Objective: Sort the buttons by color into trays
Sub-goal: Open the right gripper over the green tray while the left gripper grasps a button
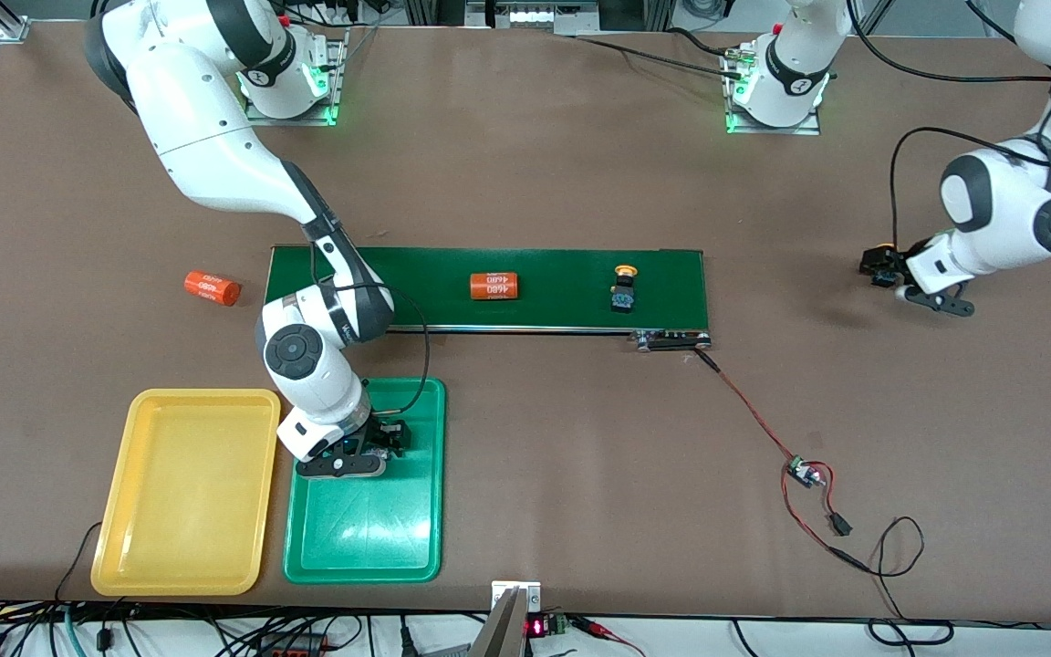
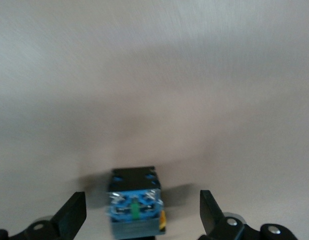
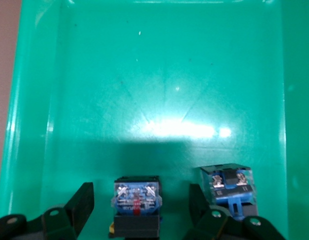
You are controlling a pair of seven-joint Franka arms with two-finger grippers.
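Trays: yellow tray point(image 1: 186, 493) and green tray point(image 1: 366, 529) lie side by side at the counter point(image 1: 580, 456) edge nearest the front camera, toward the right arm's end
Conveyor belt: long dark-green conveyor belt point(image 1: 571, 287) mid-counter, farther from the camera than the trays, carrying an orange cylinder point(image 1: 494, 286) and a yellow-capped button point(image 1: 623, 290); a second orange cylinder point(image 1: 213, 288) lies on the counter off the belt's end
Right end effector point(image 3: 139, 210): low inside the green tray, fingers apart around a button point(image 3: 136, 205); whether they touch it is unclear; another button point(image 3: 228, 187) sits just beside
Left end effector point(image 2: 142, 217): fingers wide apart on either side of a button with a yellow edge point(image 2: 135, 205) on bare counter
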